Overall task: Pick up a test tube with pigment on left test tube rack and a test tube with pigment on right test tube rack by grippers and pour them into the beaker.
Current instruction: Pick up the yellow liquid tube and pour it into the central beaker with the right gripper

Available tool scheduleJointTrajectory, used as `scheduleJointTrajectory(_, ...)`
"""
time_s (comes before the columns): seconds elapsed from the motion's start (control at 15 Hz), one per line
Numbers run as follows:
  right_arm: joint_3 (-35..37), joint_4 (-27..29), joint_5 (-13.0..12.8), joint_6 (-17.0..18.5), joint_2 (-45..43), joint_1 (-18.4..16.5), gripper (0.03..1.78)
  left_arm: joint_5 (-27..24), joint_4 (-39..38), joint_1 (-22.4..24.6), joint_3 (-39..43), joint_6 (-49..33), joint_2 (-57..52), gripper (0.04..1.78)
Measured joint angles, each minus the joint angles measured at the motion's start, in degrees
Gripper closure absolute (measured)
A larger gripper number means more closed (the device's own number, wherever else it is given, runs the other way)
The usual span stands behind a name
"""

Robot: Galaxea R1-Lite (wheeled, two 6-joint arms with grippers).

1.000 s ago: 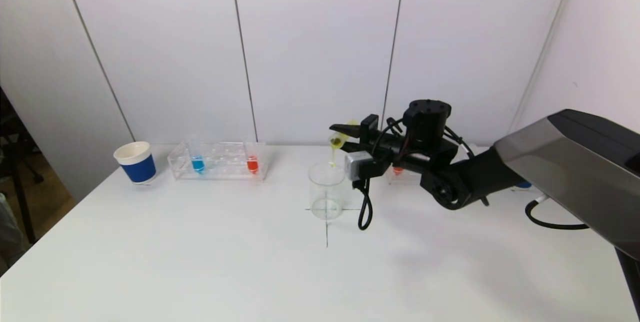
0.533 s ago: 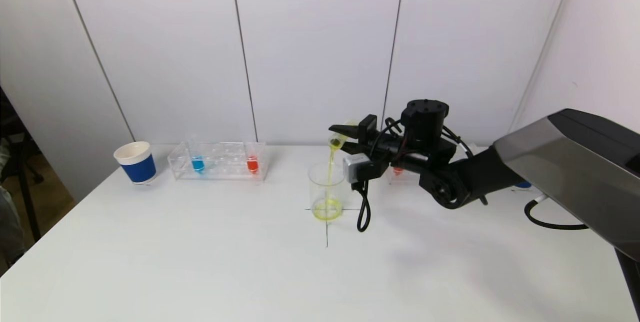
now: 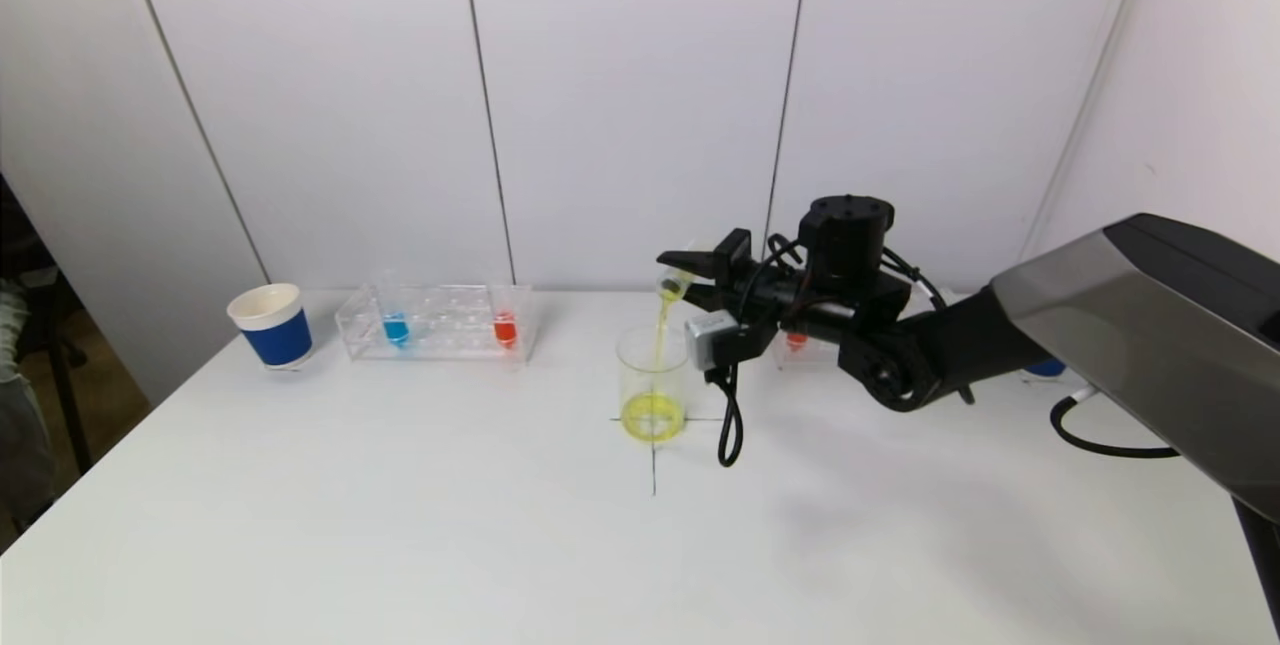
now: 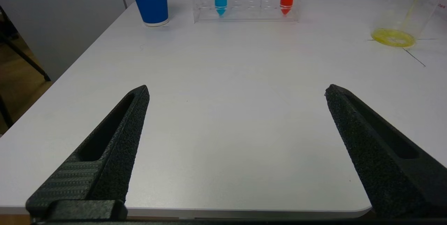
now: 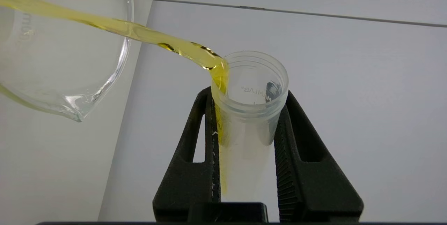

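Pouring is under way: the test tube (image 5: 248, 113), tilted above the beaker (image 3: 653, 383) at the table's (image 3: 400, 525) centre mark, sends a yellow stream (image 5: 115, 26) over the beaker's rim, pooling at its bottom. The right gripper (image 5: 248, 127) has its jaws clamped on the tube. The left gripper (image 4: 237, 120), jaws wide and holding nothing, hangs over the near table edge. Blue and red tubes stand in the left rack (image 4: 244, 8). Next, likely, one needs fetching for the second pour.

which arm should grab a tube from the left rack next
Left. Its hand is open and empty, facing the left rack with the blue tube and red tube. The right hand is busy pouring the yellow tube.
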Motion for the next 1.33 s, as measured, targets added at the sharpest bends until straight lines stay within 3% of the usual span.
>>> scheduleJointTrajectory(0.87,-1.7,4.4,-1.8,-10.7,-0.9,0.2,1.31,0.0,0.0,0.0,0.0,0.0,0.0,0.06)
scheduleJointTrajectory(1.33,-2.4,5.5,-2.0,-13.3,-1.0,1.1,1.31,0.0,0.0,0.0,0.0,0.0,0.0,0.06)
